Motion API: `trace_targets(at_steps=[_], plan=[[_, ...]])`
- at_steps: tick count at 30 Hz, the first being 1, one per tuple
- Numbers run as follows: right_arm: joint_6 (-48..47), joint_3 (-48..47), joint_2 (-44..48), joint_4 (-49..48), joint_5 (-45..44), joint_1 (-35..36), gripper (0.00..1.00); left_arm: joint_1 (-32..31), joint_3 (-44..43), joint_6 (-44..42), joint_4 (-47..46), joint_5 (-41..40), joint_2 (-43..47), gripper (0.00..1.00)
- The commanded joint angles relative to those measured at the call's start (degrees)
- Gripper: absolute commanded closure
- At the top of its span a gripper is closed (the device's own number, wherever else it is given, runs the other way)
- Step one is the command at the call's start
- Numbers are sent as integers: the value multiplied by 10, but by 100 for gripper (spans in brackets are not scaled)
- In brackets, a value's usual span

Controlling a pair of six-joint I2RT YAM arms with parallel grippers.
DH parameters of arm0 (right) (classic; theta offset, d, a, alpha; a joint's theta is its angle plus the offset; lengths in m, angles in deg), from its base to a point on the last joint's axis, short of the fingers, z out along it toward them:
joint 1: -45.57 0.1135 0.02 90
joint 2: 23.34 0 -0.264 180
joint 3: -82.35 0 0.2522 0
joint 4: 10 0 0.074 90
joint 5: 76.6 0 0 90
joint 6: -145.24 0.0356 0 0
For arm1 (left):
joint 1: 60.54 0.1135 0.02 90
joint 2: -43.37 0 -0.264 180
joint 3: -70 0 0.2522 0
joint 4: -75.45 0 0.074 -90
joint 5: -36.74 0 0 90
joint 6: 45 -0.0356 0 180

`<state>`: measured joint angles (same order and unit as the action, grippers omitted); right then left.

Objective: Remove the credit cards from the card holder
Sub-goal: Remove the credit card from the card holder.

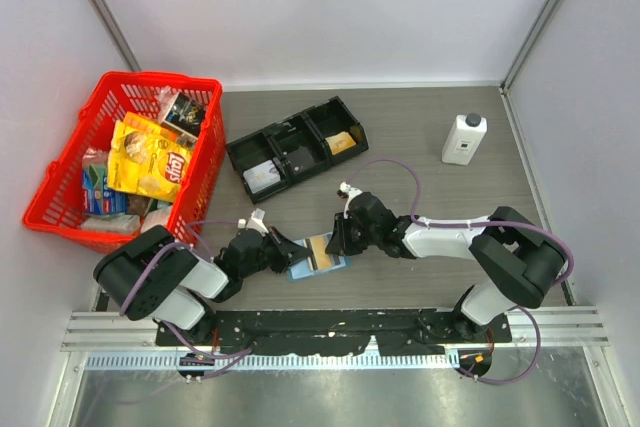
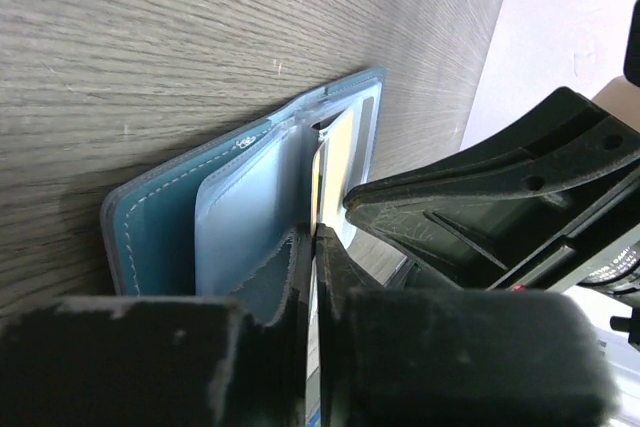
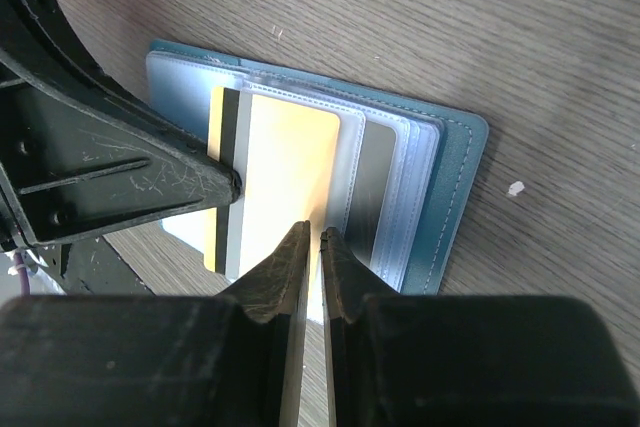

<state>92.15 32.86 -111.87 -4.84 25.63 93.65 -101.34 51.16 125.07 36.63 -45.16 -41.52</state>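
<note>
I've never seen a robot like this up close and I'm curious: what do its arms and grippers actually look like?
Both the left arm and right arm have bulky black joints, pale white-grey shells and loose purple cables. The left gripper and right gripper each have two black tapering fingers, visibly scratched.

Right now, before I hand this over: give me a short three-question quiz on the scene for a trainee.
1. True or false: the light-blue bifold card holder lies inside the black three-compartment plastic tray.
2. What colour is the flat rectangular card at the tips of the right gripper? A: cream-yellow with a dark stripe. B: red. C: green.
3. Fill in: the white plastic bottle stands on the robot's ___ side.
Key: 1 false; 2 A; 3 right.
</note>
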Motion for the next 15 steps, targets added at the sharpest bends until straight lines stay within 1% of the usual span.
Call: trace_targets(at_steps=[1,4,9,15], plan=[[-26,24,-20,55,-26,-5,85,6,20,-16,-48,-13,13,99],[-27,28,-21,55,-26,-9,85,13,23,-29,-2,-16,53,100],[-30,30,-24,55,-24,-16,85,17,18,-59,117,-24,139,100],[-32,29,-16,54,-16,-26,85,18,-7,-126,333,-44,303,100]])
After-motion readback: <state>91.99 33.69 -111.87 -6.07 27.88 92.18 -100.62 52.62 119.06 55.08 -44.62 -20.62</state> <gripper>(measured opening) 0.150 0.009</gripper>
